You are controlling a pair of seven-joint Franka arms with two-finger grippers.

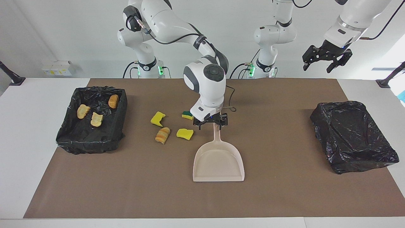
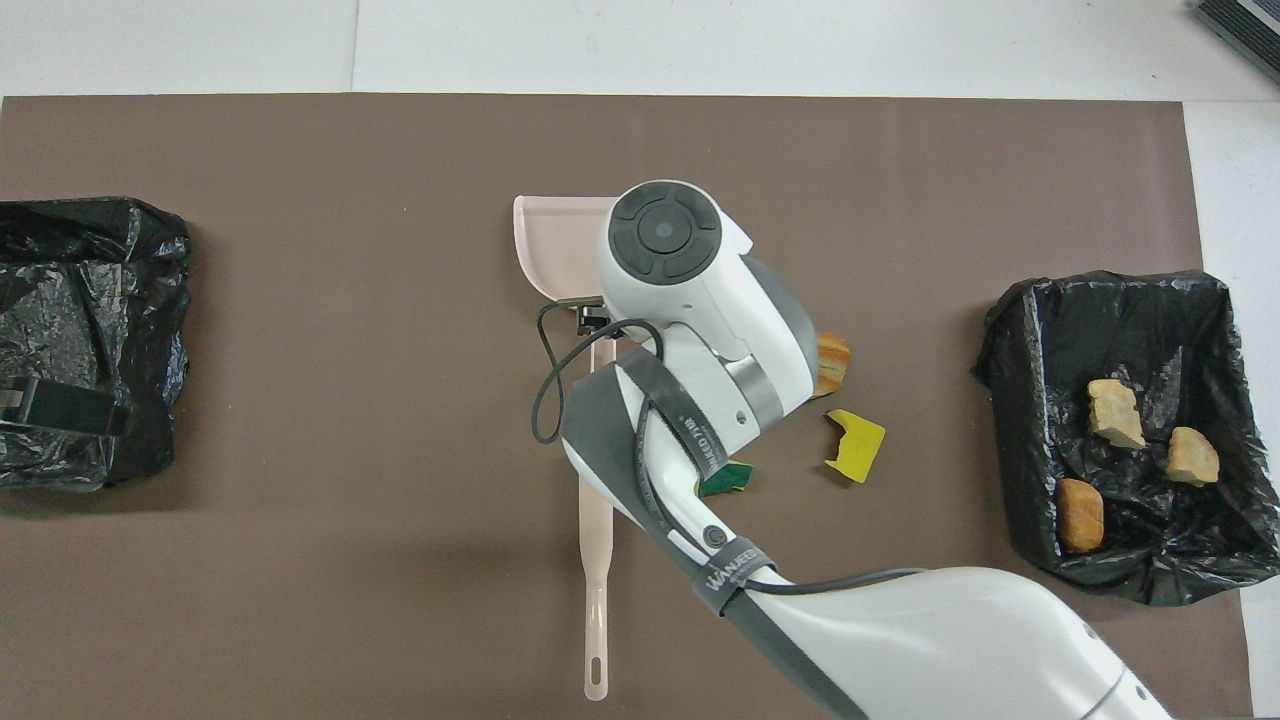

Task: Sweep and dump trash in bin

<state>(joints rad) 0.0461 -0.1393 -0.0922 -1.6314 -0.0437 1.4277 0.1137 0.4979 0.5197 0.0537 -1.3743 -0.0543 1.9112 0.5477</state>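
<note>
My right gripper [image 1: 210, 124] hangs just above the handle of the beige plastic dustpan [image 1: 218, 161], fingers spread wide and clasping nothing; the pan lies flat on the brown mat [image 1: 278, 196] at the centre of the facing view, its mouth toward the lower edge. My left gripper [image 1: 327, 60] waits high in the upper right of that view, also released and empty.

Three tan-yellow crumbly lumps [image 1: 91, 114] already sit in the black-lined bin [image 1: 91, 139] at the left of the facing view, so I judge that part of the trash dumped. Four scraps lie loose on the mat between that bin and the dustpan: a notched yellow sponge piece [image 1: 157, 118], an orange-cream striped chunk [image 1: 162, 135], a flat yellow sponge piece [image 1: 185, 134], and a yellow-green sponge piece [image 1: 187, 114] partly hidden by my wrist.

The long beige brush [image 2: 597, 590] lies untouched at the lower centre of the overhead view. The second black-lined bin [image 1: 354, 139], at the right of the facing view, holds nothing I can see. Roughly half the job remains: sweep the four scraps into the pan and tip them out.
</note>
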